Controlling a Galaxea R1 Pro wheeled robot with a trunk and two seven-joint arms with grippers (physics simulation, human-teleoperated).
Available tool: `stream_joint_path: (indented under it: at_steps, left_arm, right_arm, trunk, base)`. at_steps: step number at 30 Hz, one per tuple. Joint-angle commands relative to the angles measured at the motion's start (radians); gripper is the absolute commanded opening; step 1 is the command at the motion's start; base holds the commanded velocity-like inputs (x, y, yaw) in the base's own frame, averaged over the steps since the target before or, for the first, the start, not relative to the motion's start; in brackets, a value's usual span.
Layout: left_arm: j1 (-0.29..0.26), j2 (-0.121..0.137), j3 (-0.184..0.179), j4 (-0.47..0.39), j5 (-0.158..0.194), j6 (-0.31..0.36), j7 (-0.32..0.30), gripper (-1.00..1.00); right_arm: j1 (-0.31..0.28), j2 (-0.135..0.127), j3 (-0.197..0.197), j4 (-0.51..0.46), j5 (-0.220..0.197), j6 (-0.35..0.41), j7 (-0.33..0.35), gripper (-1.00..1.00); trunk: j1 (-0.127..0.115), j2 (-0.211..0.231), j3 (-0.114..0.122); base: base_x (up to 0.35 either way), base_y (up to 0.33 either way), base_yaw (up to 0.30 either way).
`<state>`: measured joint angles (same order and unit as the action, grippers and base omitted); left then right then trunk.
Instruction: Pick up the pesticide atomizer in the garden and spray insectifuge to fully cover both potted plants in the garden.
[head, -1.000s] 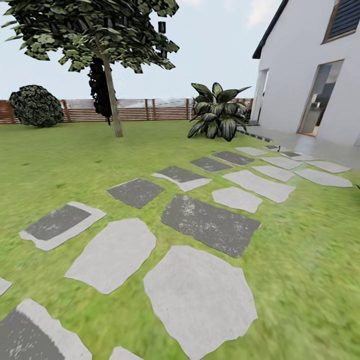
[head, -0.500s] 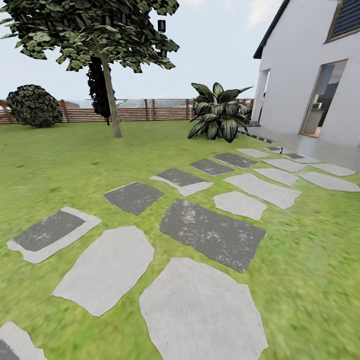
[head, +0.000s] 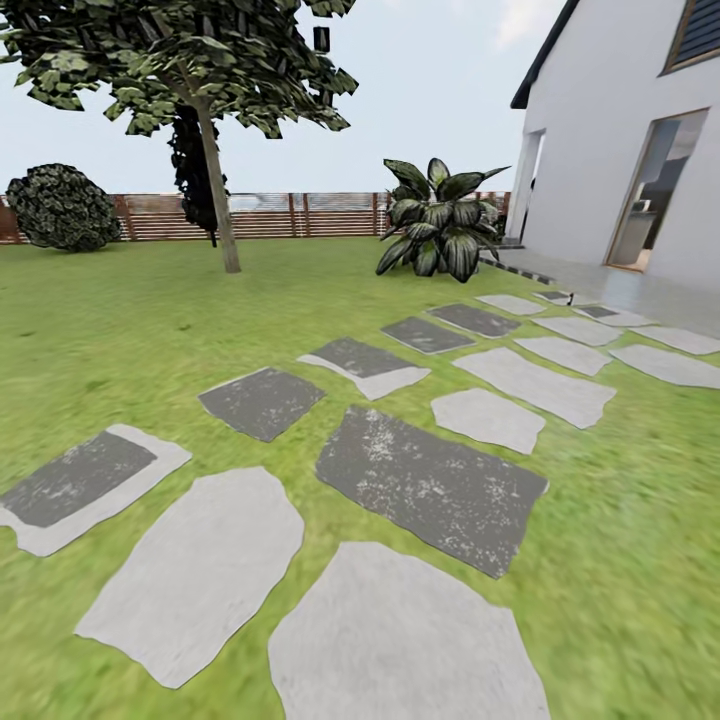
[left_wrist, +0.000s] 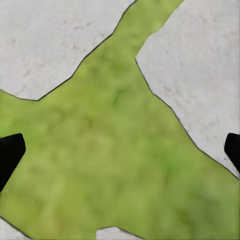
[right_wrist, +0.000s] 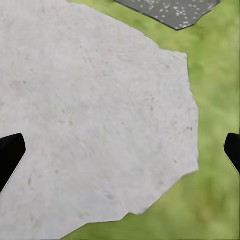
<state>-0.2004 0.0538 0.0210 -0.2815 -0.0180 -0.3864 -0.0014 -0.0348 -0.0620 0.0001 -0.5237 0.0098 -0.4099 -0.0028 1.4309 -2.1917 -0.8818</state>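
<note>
1. Green lawn (head: 150, 330) and a brown slatted wooden fence (head: 300, 215) make up the garden ahead; a small dark upright object, likely the pesticide atomizer, stands far off on the stepping stones near the house, and the two small potted plants are not to be found in this stretch, so the robot is, I judge, on its way and searching.
2. Pale and dark grey flat stepping stones (head: 430, 485) run in a loose trail across the grass toward the white house (head: 610, 150), a natural path for a wheeled base to follow.
3. A big dark broad-leaved bush (head: 437, 220) stands near the house corner, a leafy tree (head: 205, 130) and a round dark shrub (head: 62, 208) by the fence; none of these is a task plant.
4. The left gripper (left_wrist: 120, 150) hangs over grass between pale stones, spread wide, holding nothing.
5. The right gripper (right_wrist: 120, 150) hangs over a pale stone, equally wide and empty, ready for a later pick.
</note>
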Motion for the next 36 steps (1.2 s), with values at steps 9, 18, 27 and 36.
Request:
stream_joint_path:
  at_steps: [9, 18, 27, 36]
  left_arm:
    - [-0.001, 0.000, 0.002, 0.001, -0.002, -0.003, 0.000, 1.00]
    - [-0.001, 0.000, 0.002, 0.001, -0.002, -0.004, 0.000, 1.00]
    - [-0.001, 0.000, 0.001, 0.001, -0.002, -0.004, 0.000, 1.00]
    - [-0.001, 0.000, 0.002, 0.001, -0.002, -0.005, 0.000, 1.00]
  right_arm:
    - [-0.001, 0.000, 0.001, 0.000, 0.001, -0.003, 0.000, 1.00]
    - [-0.001, 0.001, 0.001, -0.001, 0.001, -0.003, 0.000, 1.00]
    - [-0.001, 0.001, 0.003, -0.001, 0.001, -0.003, 0.002, 1.00]
    - [-0.001, 0.001, 0.004, -0.001, 0.001, -0.003, 0.004, 1.00]
  trunk:
    - [0.000, 0.000, -0.001]
    - [0.000, 0.000, -0.001]
    - [0.000, 0.000, -0.001]
    - [0.000, 0.000, -0.001]
  base:
    - [0.339, 0.000, 0.000]
    - [0.339, 0.000, 0.000]
    - [0.339, 0.000, -0.095]
    - [0.339, 0.000, -0.184]
